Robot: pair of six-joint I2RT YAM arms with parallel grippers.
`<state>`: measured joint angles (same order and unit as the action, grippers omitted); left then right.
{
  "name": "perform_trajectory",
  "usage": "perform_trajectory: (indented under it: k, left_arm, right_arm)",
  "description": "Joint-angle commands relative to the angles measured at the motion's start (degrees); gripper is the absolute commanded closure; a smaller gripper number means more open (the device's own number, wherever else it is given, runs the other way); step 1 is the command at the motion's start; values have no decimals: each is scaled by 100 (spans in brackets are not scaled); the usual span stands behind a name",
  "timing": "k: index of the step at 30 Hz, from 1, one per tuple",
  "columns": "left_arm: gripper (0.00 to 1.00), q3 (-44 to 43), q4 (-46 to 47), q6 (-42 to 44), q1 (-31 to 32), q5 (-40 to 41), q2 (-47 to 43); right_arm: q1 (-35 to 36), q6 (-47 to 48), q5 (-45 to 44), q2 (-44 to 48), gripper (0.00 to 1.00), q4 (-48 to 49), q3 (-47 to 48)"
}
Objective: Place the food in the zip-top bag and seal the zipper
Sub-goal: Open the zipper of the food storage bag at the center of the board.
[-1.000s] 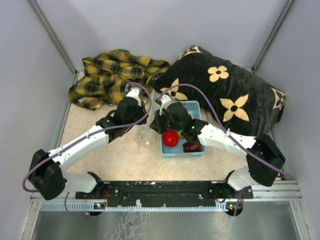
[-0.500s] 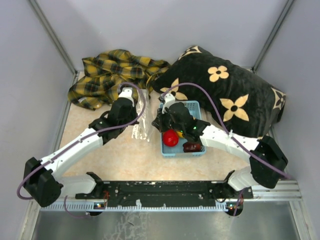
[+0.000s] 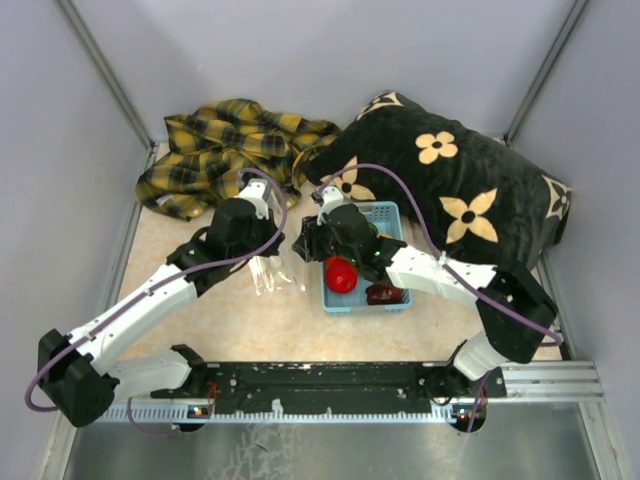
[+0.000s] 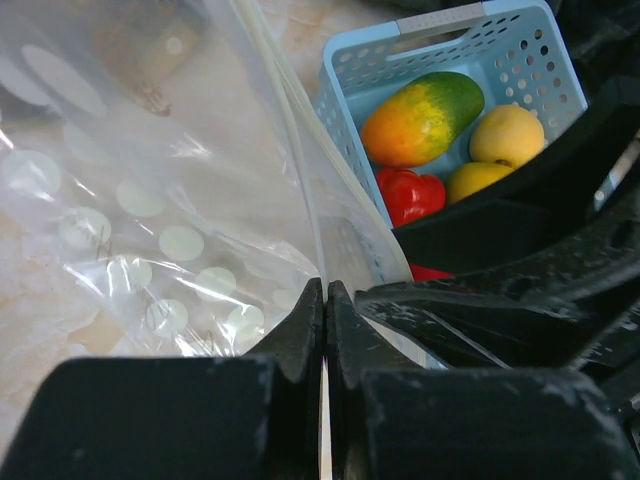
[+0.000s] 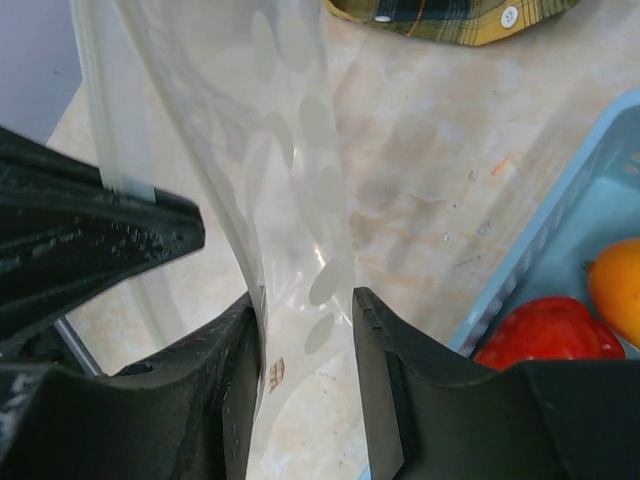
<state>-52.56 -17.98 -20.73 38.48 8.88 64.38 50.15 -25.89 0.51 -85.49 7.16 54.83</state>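
Observation:
The clear zip-top bag point(image 3: 272, 274) with white dots hangs just left of the light-blue basket point(image 3: 392, 214). My left gripper point(image 3: 262, 252) is shut on the bag's mouth edge; in the left wrist view point(image 4: 325, 292) the whitish zipper strip point(image 4: 290, 120) runs up from the jaws. My right gripper point(image 3: 301, 243) is open, and in the right wrist view point(image 5: 305, 312) the bag's film point(image 5: 290, 150) passes between its fingers. The food lies in the basket: a green-to-orange piece point(image 4: 420, 105), yellow fruits point(image 4: 507, 135), red ones point(image 3: 341, 275) and a dark maroon one point(image 3: 385, 294).
A black pillow point(image 3: 460, 190) with cream flowers lies behind and to the right of the basket. A yellow plaid cloth point(image 3: 225, 150) is bunched at the back left. Grey walls close in both sides. The two grippers are close together over the bag.
My left arm has swung left and shifted the bag slightly left and down. My right gripper has barely moved from the basket's left edge, by the bag.

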Motion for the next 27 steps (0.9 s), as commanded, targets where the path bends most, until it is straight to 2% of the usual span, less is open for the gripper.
perform_trajectory:
  k: [1, 8, 10, 13, 18, 27]
  left_arm:
    - [100, 87, 66, 29, -16, -207, -12]
    - [100, 17, 44, 71, -16, -401, 126]
    - [100, -43, -62, 98, -15, -354, 98]
    - [100, -164, -392, 135, -16, -21, -10]
    - [100, -258, -1030, 43, -16, 968, -240]
    - [100, -497, -1965, -297, -25, 2395, -163]
  right_arm:
    - [76, -14, -78, -229, 59, 330, 508]
    - [74, 163, -3, -521, 61, 457, 810]
    - [59, 299, -141, -607, 72, 323, 925]
    - [-86, 430, -380, -637, 100, 108, 966]
    - [-434, 460, -526, -327, 100, -135, 765]
    - [-467, 623, -1058, 149, 100, -673, 675]
